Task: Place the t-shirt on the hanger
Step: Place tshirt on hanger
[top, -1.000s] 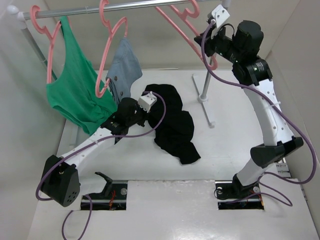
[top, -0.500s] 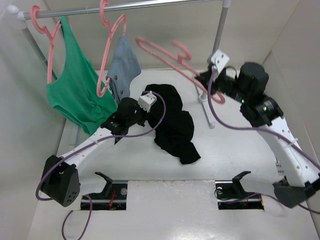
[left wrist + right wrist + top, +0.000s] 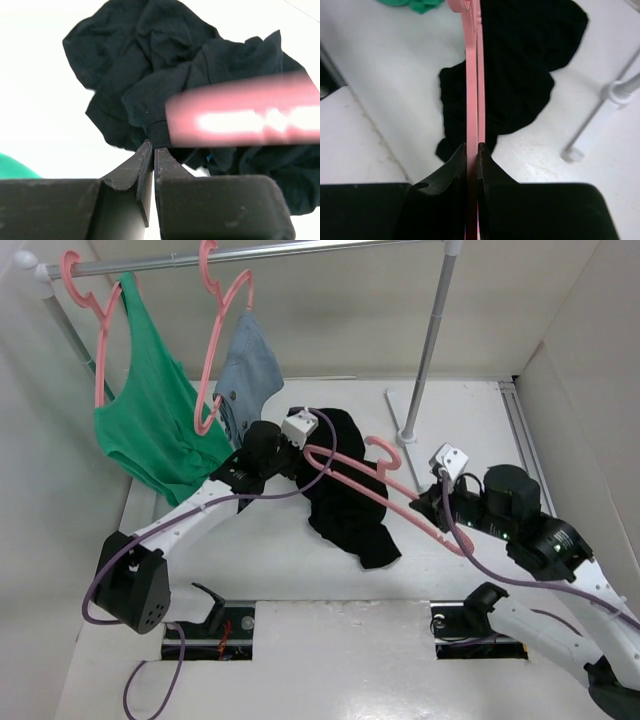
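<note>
The black t-shirt lies crumpled on the white table, mid-view. My left gripper is at its upper left edge, and in the left wrist view it is shut with a ribbed edge of the t-shirt pinched at the fingertips. My right gripper is shut on the pink hanger and holds it low over the t-shirt, its far end near my left gripper. In the right wrist view the hanger runs straight out from the shut gripper across the t-shirt. The hanger is a pink blur in the left wrist view.
A rail at the back carries a green tank top and a blue-grey garment on pink hangers. The rack's right pole and its foot stand just to the right of the t-shirt. Walls close both sides.
My right arm has swung down from the rail with the pink hanger and now holds it over the t-shirt. My left gripper has shifted slightly toward the back at the shirt's edge.
</note>
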Available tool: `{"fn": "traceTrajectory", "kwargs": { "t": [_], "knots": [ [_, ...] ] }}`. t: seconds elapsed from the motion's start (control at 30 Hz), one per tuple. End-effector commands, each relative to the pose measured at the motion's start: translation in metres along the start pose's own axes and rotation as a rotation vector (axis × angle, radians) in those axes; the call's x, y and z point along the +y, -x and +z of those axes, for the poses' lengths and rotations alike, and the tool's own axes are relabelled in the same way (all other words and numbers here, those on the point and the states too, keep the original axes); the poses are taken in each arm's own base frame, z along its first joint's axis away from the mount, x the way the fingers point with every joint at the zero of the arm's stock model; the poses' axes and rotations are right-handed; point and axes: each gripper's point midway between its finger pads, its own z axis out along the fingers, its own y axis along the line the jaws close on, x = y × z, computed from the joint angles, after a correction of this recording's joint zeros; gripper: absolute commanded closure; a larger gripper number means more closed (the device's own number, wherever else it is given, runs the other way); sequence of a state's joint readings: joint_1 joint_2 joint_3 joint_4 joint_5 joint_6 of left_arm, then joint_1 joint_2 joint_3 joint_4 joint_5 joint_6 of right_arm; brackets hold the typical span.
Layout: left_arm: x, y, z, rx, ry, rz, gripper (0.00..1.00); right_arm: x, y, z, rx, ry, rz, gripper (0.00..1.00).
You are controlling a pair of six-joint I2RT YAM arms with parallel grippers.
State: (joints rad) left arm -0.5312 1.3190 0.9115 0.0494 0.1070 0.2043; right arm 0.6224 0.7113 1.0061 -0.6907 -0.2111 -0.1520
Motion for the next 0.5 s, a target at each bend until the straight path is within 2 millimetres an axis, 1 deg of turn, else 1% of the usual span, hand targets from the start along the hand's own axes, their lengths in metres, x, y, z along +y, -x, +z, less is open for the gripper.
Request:
{"fn": "traceTrajectory", "kwargs": {
  "t": [0.0,0.07,0.17,0.23,0.27,0.3,0.33,0.37,0.43,0.47],
  "knots": [
    [0.005,0.040,-0.001,-0.096,0.034,0.012,1.00,0.026,0.007,-0.010,-0.037,0.095,0.052,1.00],
    [0.006,0.043,0.001,-0.098,0.034,0.022,1.00,0.035,0.002,-0.014,-0.006,0.125,0.061,1.00],
    [0.007,0.044,0.003,-0.097,0.035,0.031,1.00,0.024,-0.003,-0.013,0.023,0.052,0.068,1.00],
    [0.004,0.042,0.003,-0.090,0.021,0.031,1.00,0.013,-0.005,-0.011,0.036,-0.015,0.080,1.00],
    [0.004,0.042,0.003,-0.090,0.021,0.031,1.00,0.005,-0.002,-0.008,0.028,-0.057,0.079,1.00],
    [0.002,0.040,0.003,-0.081,0.011,0.031,1.00,0.001,-0.002,-0.001,0.029,-0.073,0.078,1.00],
    [0.001,0.043,0.000,-0.091,0.003,0.041,1.00,0.000,-0.002,0.002,0.031,-0.082,0.075,1.00],
    [0.001,0.040,0.000,-0.081,0.002,0.040,1.00,-0.007,-0.001,0.004,0.032,-0.122,0.083,1.00],
    [0.002,0.043,-0.003,-0.089,0.003,0.050,1.00,-0.010,0.003,0.010,0.030,-0.139,0.079,1.00],
    [0.002,0.041,-0.003,-0.081,0.002,0.060,1.00,-0.012,0.003,0.010,0.031,-0.148,0.078,1.00]
  ]
}}
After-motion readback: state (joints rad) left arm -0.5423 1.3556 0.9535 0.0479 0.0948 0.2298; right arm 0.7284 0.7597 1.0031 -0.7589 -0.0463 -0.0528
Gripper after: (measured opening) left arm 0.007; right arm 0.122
